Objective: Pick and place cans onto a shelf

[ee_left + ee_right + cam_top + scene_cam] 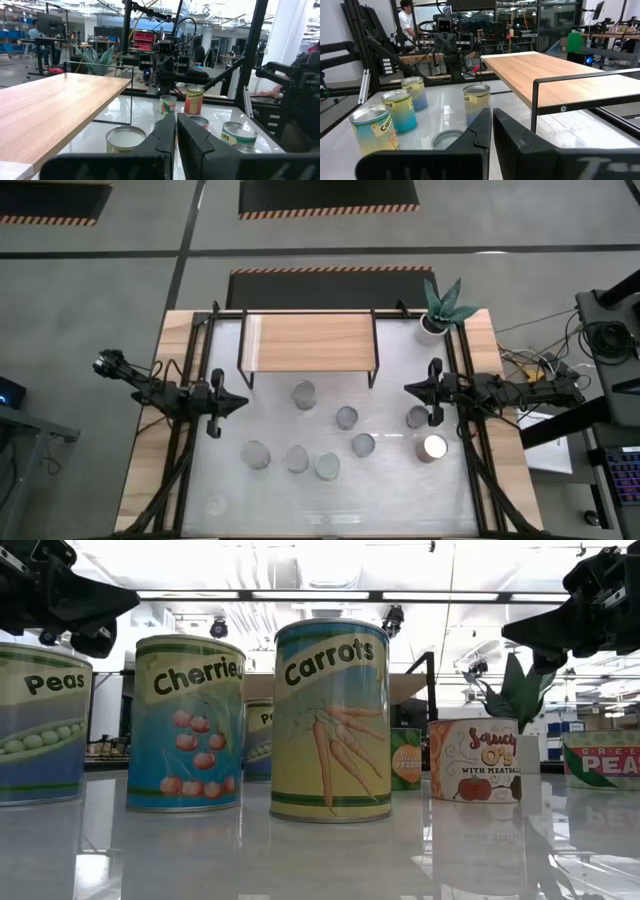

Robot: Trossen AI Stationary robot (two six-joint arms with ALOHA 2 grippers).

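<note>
High view: shelf point(310, 343), pale wood board on thin black frame, bare, at the table's point(140, 470) far edge. Eight cylindrical cans point(346, 417) with round grey lids stand scattered on the glossy white surface in front of it; one lid point(432, 447) shines brighter. Left gripper point(236, 402) and right gripper point(410, 388) hover at either side, fingers together, holding nothing.

Low view: paper labels, Carrots can point(331, 720) nearest, upright.

Wrist views: each arm's dark fingers nearly touching, empty.
</note>
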